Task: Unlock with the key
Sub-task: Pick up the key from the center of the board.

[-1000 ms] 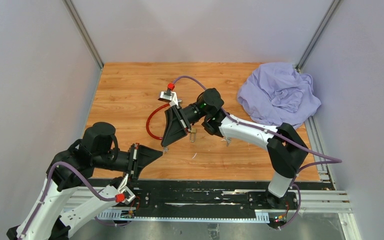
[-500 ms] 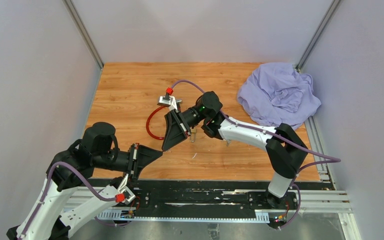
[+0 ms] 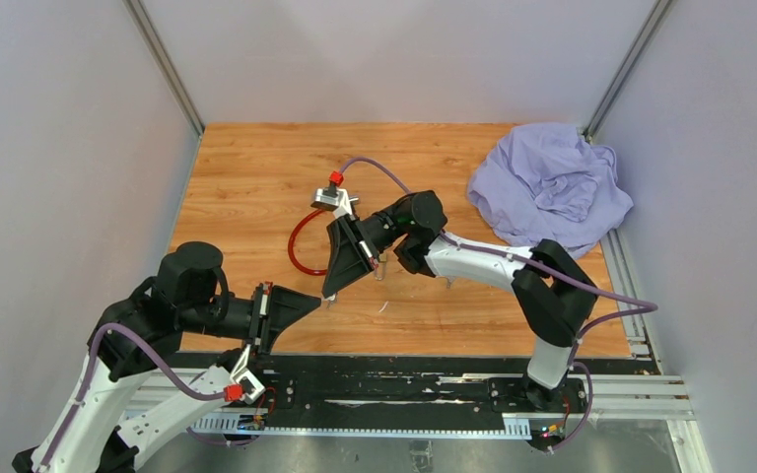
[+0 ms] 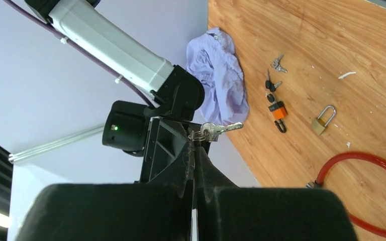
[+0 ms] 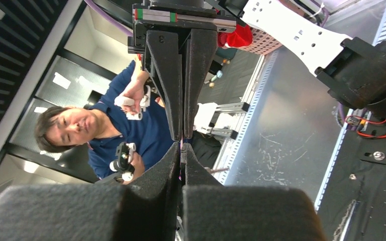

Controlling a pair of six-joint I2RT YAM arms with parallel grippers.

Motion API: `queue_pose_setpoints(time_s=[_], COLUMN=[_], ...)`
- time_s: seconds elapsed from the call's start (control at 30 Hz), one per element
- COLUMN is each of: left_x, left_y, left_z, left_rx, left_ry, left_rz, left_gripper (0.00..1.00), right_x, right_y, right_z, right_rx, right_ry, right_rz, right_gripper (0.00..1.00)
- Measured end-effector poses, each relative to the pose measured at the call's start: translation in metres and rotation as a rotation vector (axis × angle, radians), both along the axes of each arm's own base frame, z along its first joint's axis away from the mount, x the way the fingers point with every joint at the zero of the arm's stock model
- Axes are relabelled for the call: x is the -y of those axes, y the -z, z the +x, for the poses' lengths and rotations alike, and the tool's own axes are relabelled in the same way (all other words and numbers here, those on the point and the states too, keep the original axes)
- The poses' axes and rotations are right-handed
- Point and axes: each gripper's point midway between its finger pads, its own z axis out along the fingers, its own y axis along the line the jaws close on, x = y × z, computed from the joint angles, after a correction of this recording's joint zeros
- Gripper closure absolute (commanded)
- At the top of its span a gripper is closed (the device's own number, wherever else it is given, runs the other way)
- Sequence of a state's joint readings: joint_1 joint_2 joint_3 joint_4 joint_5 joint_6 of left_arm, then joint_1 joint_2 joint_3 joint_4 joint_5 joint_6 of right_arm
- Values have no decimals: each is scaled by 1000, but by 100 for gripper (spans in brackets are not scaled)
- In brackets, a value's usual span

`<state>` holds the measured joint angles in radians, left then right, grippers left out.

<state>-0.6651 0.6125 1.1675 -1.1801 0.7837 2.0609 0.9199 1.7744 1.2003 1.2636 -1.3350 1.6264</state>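
Above the wooden surface (image 3: 246, 177), the left end effector (image 4: 195, 150) is clamped on the small silver key bunch (image 4: 216, 130), tip-to-tip with the closed right end effector (image 5: 181, 150), apparently for regripping before insertion.

FREE: bare tabletop (image 3: 237, 177) far-left | BLOCKED: cloth heap (image 3: 550, 185) far-right; red cable loop (image 3: 301, 241) centre | TIGHT: left claw (image 3: 319, 300), right claw (image 3: 330, 292) tip to tip near-centre, key bunch (image 4: 215, 129) at the tips | walls (image 3: 59, 148) flank both sides
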Motion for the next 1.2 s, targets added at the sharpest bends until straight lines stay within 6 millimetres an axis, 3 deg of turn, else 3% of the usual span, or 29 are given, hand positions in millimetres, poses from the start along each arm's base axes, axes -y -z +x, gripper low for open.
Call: queue_pose_setpoints(time_s=[0.3,0.6,0.87,0.93,1.0,1.13,1.2], left_x=[-3,1,3,3,3,3,3], left_y=[3,11,30,35,40,44,43], left_z=[8,34,63,73,80,93,99], left_rx=[19,82,125,139,149,179,198], left_ry=[-37,-107,-189,-220,-241,-283,-302], left_rz=[20,33,70,84,94,102,99], left_gripper=[99,96,61,37,35,16,12], right_x=[1,5,5,7,9,15,19], right_y=[6,16,29,31,31,29,29], right_z=[1,18,46,49,51,51,55], right_rx=[-38,-2,-50,-63,-71,-74,-70], right_ry=[18,168,306,331,348,371,392], right_rz=[-31,-109,-168,-176,-179,-175,-173], right_gripper=[99,99,99,99,99,99,99])
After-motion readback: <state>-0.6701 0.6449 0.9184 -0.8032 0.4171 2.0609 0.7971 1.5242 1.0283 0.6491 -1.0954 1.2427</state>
